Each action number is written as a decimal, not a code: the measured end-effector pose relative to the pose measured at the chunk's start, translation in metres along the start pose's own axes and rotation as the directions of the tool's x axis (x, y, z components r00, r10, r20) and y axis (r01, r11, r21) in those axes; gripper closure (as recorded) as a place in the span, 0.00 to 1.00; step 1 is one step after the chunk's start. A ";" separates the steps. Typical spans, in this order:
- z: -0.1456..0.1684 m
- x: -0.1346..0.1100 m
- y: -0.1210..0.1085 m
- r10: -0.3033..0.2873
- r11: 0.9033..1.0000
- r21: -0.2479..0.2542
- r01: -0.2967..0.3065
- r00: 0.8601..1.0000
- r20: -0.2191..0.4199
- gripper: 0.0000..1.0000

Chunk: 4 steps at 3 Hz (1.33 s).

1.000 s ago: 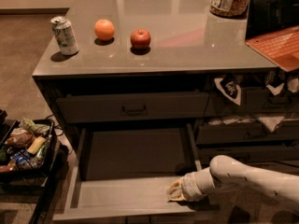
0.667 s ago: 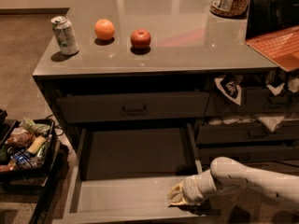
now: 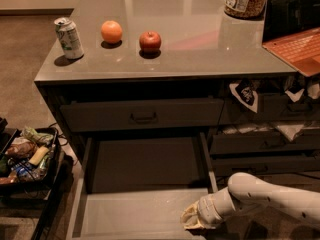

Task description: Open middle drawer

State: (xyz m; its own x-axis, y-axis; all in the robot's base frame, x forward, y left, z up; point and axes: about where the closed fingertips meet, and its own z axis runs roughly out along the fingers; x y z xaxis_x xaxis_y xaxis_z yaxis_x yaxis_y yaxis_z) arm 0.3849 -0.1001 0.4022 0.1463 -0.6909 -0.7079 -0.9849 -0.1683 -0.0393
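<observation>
middle drawer [image 3: 130, 211]: sitting pulled well out below the counter [image 3: 200, 59] – pale inside floor showing with nothing in it, front and pull falling below the frame edge (not visible).
gripper [image 3: 192, 219]: hanging low over the right front part of that drawer's floor, with the arm reaching in from the right; probably sitting there because the front edge is where the pulling is happening, though contact is not showing.
jaws: cannot tell whether they are spread or shut, with nothing visibly held.
top drawer [image 3: 142, 115]: sitting shut just above the dark cavity, handle facing out.
step: judging the pull as nearly done, since the drawer is looking close to full travel.
on top: can [image 3: 69, 37], orange [image 3: 111, 32] and apple [image 3: 150, 41] standing in a row at the left – well apart from the arm, so not getting disturbed.
right stack [image 3: 265, 144]: narrower drawers, packets hanging out, running just above the arm.
risk: the arm could be brushing that stack when backing out.
</observation>
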 end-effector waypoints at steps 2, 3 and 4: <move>0.000 -0.008 0.017 -0.005 1.000 0.001 0.005 1.000 0.026 1.00; -0.009 -0.014 -0.001 -0.064 0.997 0.036 0.063 0.997 0.038 1.00; -0.034 -0.020 -0.033 -0.117 0.983 0.149 0.110 0.992 0.041 1.00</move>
State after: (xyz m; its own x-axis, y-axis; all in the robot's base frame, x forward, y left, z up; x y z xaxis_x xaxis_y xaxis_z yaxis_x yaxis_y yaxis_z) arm 0.4177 -0.1045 0.4418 0.2568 -0.6369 -0.7269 -0.9656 -0.1368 -0.2212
